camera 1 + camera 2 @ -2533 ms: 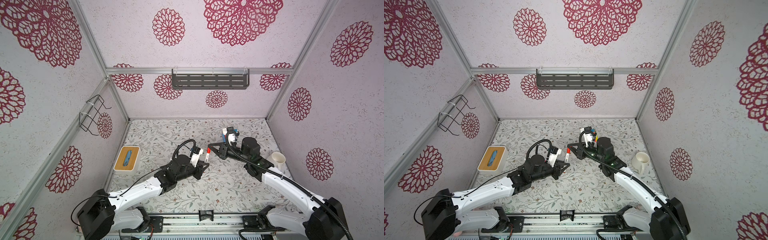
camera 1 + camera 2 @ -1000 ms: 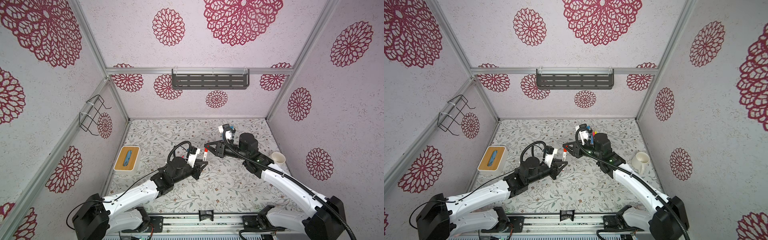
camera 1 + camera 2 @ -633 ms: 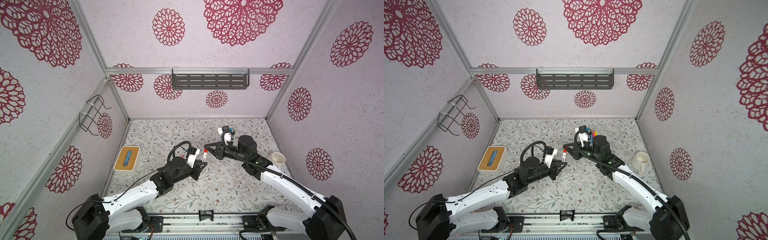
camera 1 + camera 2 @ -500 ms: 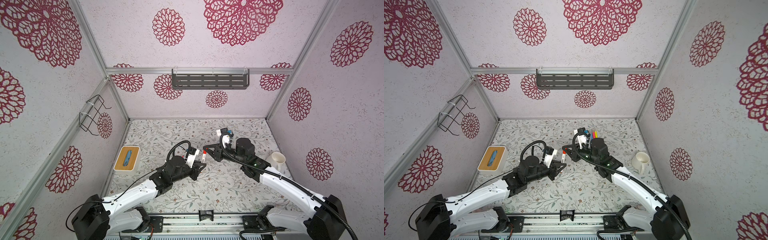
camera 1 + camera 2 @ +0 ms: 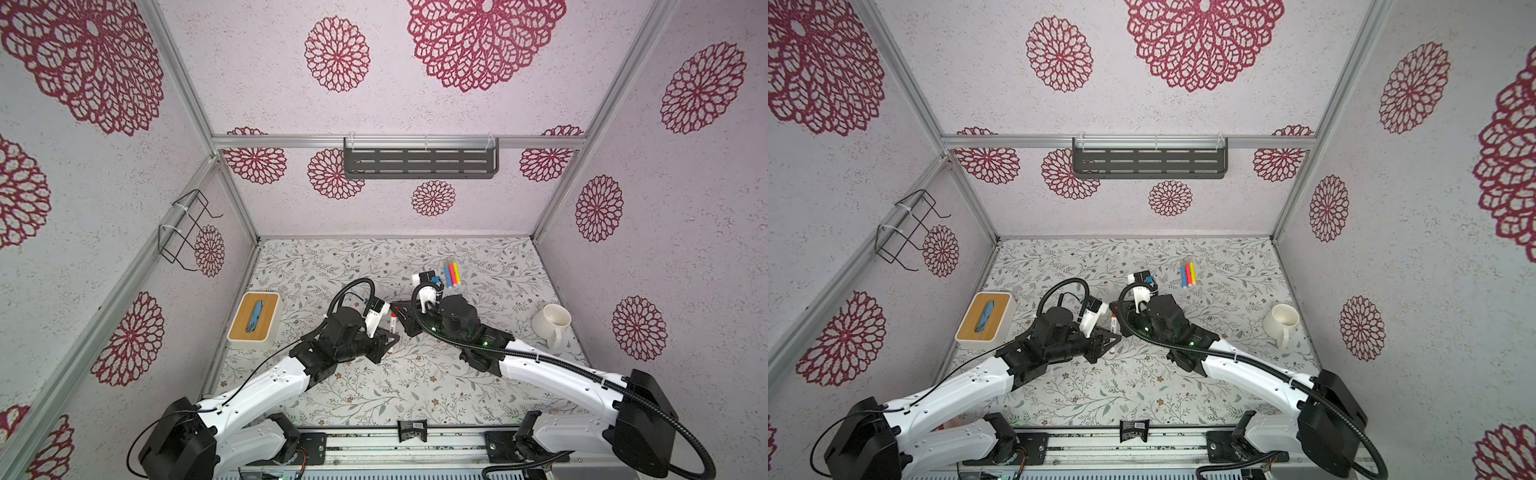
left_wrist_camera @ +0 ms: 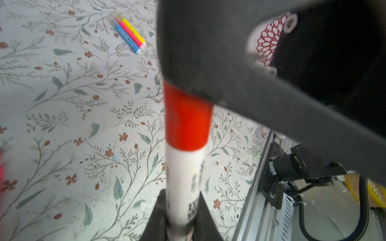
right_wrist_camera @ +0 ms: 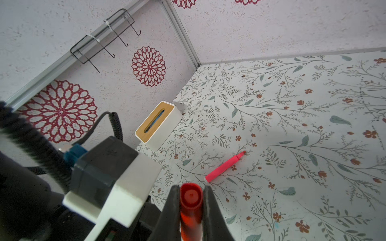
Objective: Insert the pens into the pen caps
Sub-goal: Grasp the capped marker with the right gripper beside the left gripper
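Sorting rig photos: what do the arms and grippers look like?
The left arm and right arm have white link shells and black joints. A ribbed black hose runs along the right one; a thinner black cable loops above the left. The left gripper and right gripper are black, with flat tapered fingers.

Our right gripper [image 7: 191, 192] swung left and nearer, its jaws now pinched onto the red cap [image 7: 191, 208], our left gripper [image 6: 180, 210] and its white pen [image 6: 183, 173] drawn slightly left
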Robot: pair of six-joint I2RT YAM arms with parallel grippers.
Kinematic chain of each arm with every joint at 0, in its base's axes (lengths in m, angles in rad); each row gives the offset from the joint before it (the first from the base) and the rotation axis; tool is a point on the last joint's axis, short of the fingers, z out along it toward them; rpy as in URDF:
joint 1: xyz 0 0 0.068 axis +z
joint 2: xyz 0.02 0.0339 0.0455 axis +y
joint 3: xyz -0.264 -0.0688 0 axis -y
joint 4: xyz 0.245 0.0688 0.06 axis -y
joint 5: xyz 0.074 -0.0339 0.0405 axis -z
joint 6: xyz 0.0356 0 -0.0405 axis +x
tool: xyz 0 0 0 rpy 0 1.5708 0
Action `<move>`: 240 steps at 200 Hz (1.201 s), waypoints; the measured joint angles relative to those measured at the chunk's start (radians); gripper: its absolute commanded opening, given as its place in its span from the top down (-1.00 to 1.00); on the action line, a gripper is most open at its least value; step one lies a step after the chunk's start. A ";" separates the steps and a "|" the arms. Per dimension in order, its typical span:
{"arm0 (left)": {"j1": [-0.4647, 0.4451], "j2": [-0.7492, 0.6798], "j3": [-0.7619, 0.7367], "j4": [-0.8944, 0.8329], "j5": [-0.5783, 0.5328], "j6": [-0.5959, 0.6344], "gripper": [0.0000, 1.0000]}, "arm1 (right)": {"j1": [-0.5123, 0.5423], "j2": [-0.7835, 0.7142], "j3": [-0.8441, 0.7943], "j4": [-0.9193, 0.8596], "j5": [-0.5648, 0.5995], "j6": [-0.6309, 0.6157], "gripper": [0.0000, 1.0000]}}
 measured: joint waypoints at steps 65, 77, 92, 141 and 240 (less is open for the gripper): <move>0.074 -0.105 -0.023 -0.046 0.184 0.012 1.00 | 0.013 -0.039 -0.086 0.172 -0.101 0.003 1.00; 0.085 -0.113 -0.023 -0.046 0.208 0.012 1.00 | 0.013 -0.039 -0.089 0.186 -0.115 -0.003 1.00; 0.096 -0.117 -0.023 -0.047 0.232 0.012 1.00 | 0.013 -0.040 -0.090 0.195 -0.123 -0.005 1.00; 0.100 -0.114 -0.023 -0.020 0.248 0.029 1.00 | 0.006 -0.072 0.023 -0.012 -0.124 -0.054 0.36; 0.148 -0.165 -0.066 0.268 0.082 -0.054 1.00 | -0.148 -0.127 0.368 -0.557 -0.385 -0.259 0.03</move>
